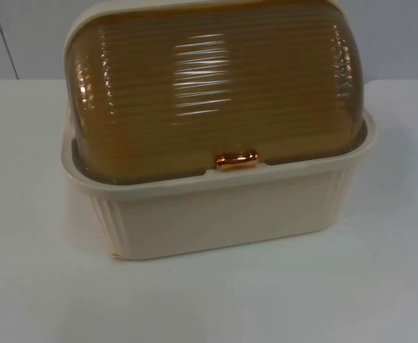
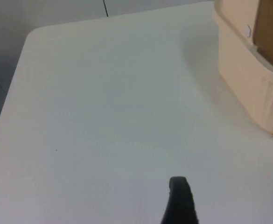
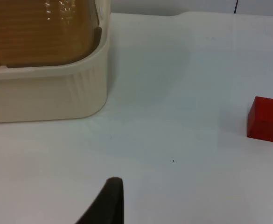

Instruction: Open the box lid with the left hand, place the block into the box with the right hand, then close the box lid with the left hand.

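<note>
A cream box (image 1: 216, 214) with ribbed walls stands on the white table (image 1: 380, 286). Its amber see-through ribbed lid (image 1: 216, 86) is down, with a copper handle (image 1: 236, 160) at the front middle. My left gripper (image 2: 178, 203) hovers over bare table beside the box's end wall (image 2: 248, 79), apart from it. My right gripper (image 3: 109, 200) hovers over the table near the box's other front corner (image 3: 47, 98). A red block (image 3: 266, 119) lies on the table away from the box and well clear of that gripper.
The grey partition wall (image 1: 23, 36) rises behind the box. In the left wrist view the table's rounded corner (image 2: 28, 36) and side edge lie beyond the gripper, with a drop past them. Bare table lies between the box and the block.
</note>
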